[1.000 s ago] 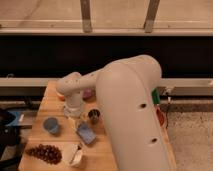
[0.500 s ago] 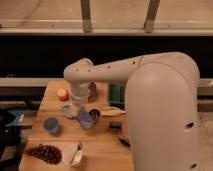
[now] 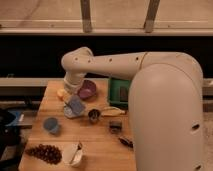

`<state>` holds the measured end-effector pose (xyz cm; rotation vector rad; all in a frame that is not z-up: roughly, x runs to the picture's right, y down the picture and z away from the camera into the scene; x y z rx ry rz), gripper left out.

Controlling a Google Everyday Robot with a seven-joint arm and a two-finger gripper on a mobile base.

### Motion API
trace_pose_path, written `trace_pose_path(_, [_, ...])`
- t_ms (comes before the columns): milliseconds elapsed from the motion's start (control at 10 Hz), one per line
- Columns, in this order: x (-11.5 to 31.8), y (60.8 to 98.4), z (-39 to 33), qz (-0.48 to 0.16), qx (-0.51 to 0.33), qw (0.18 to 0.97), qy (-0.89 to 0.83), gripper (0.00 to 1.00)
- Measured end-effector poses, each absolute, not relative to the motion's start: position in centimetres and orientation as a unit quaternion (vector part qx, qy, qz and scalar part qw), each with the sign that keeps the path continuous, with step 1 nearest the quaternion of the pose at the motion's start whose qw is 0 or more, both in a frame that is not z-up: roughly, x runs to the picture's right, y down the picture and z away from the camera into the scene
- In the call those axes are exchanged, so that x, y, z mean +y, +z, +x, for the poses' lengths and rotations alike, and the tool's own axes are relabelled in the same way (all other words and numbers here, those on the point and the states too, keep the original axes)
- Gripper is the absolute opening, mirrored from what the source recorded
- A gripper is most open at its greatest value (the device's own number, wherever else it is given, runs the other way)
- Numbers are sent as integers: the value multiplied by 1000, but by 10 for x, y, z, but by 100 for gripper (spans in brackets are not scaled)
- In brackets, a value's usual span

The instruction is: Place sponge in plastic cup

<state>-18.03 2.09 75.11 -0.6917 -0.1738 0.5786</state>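
Matt wooden table (image 3: 100,145); smooth arm (image 3: 120,65), seemingly plastic; claw (image 3: 75,99) over the table grips matt sponge (image 3: 76,105).

Blue-grey sponge (image 3: 76,104), tilted, held in the air, hand (image 3: 73,96) directly above sponge.

Gripper (image 3: 73,99): near the back-left corner of the counter (image 3: 100,150), at the sponge (image 3: 76,106); merged with the wrist, holding the sponge.
Counter's right edge: hidden behind the arm (image 3: 165,110), both right corners included.
Counter's front edge: cut off by the lower border.
Green tray (image 3: 116,90): near the back edge, right part covered by the arm.
Dark lump (image 3: 123,93) in the tray: too blurred to name.
Dark bit (image 3: 115,126) toward the right edge: too small to name.
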Motion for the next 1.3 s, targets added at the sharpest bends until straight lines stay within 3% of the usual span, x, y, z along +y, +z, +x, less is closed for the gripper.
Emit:
trace_pose_path(600, [-21, 735, -268, -340, -214, 893, 202, 0])
trace_pose_path(1300, [-22, 734, -272, -343, -220, 891, 200, 0])
